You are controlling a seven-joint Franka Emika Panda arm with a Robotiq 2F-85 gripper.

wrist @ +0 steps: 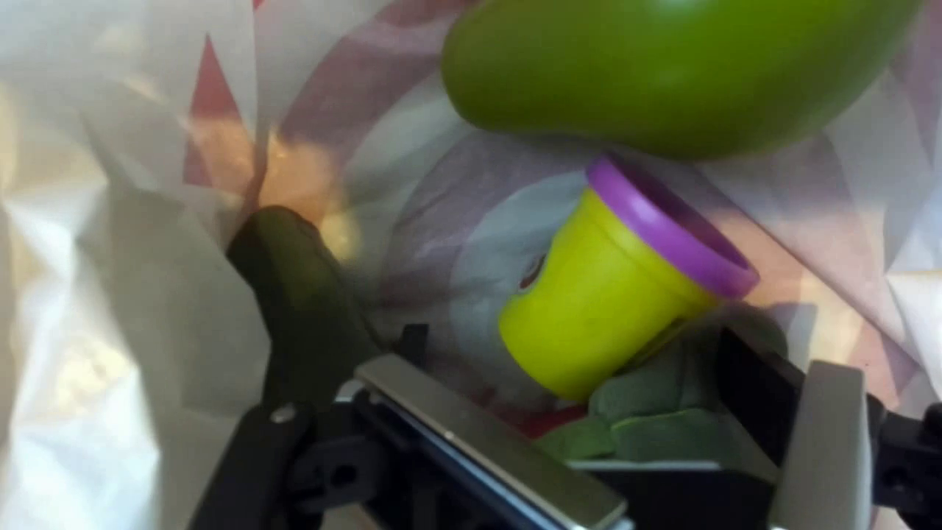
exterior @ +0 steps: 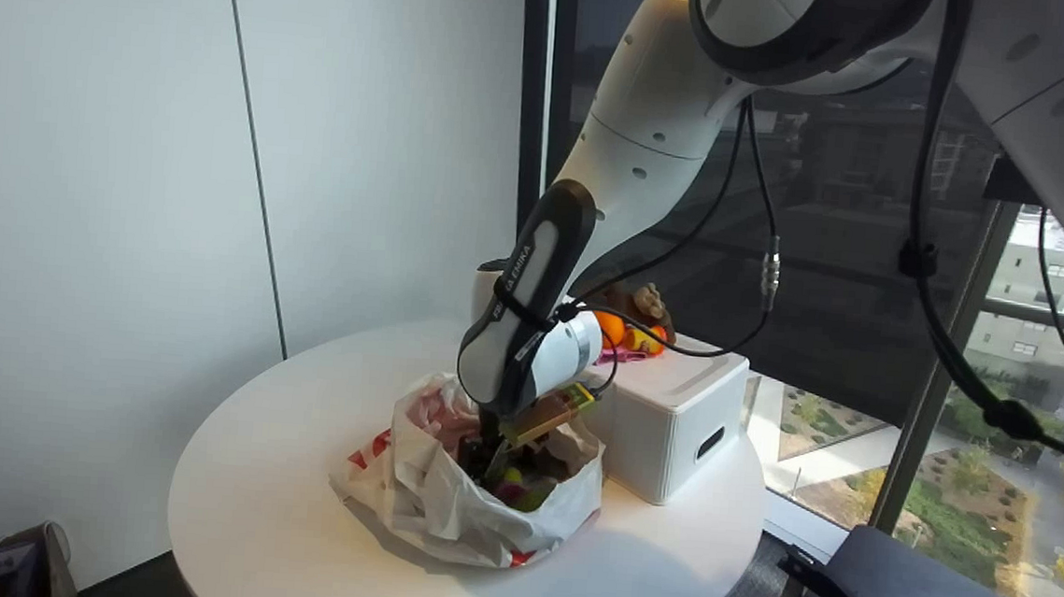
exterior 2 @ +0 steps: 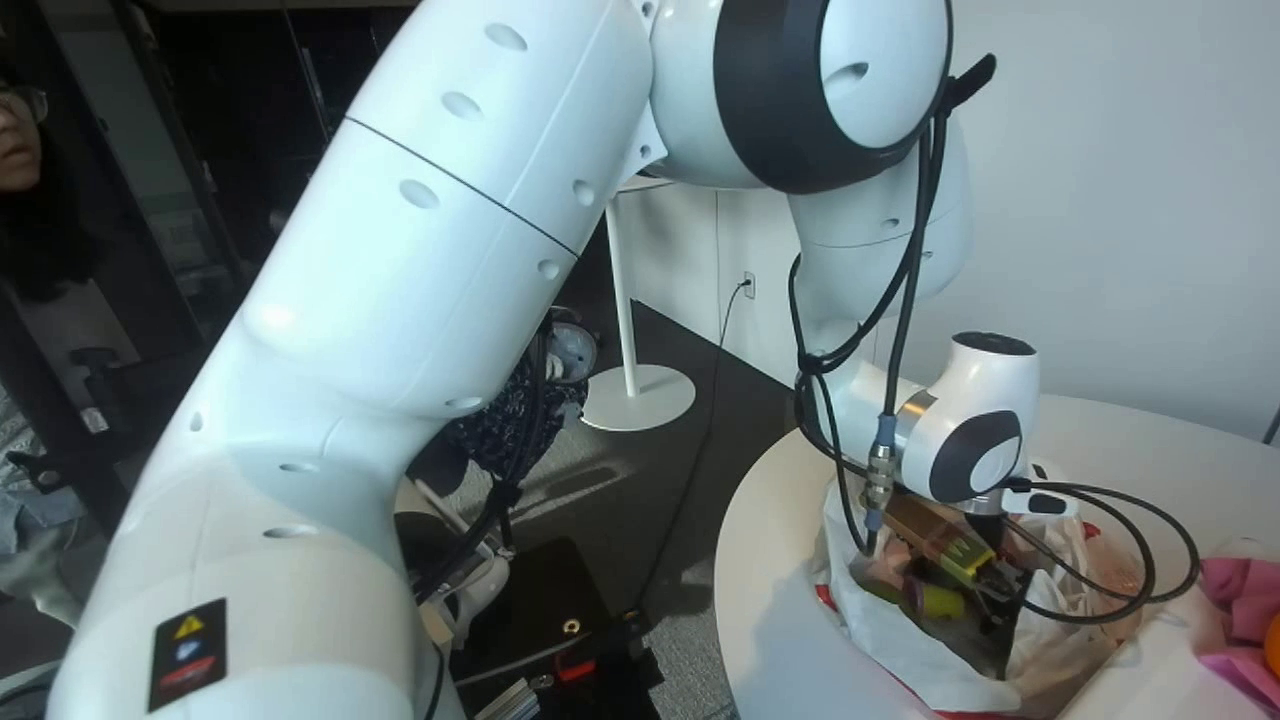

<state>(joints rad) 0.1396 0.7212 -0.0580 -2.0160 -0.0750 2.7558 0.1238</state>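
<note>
My gripper [wrist: 581, 353] points down inside a white plastic bag [exterior: 442, 512] with red marks, which also shows in the wrist view [wrist: 81, 316]. The fingers are spread and nothing is seen clamped between them. A yellow tub with a purple lid [wrist: 596, 294] lies tilted just beyond the fingertips. A folded green soft thing [wrist: 670, 412] lies between and below the fingers, partly hidden. A large smooth green thing [wrist: 677, 73] lies farther in. A dark green long thing [wrist: 294, 294] lies beside the left finger. In both exterior views the gripper [exterior: 483, 459] is seen reaching into the bag.
The bag stands on a round white table [exterior: 267, 467]. Next to it is a white box [exterior: 682, 431] bearing an orange ball [exterior: 609, 326], a yellow container [exterior: 645, 339], pink cloth [exterior 2: 1245, 605] and a brown thing [exterior: 649, 299]. Cables loop from the arm. A person [exterior 2: 20, 150] is behind.
</note>
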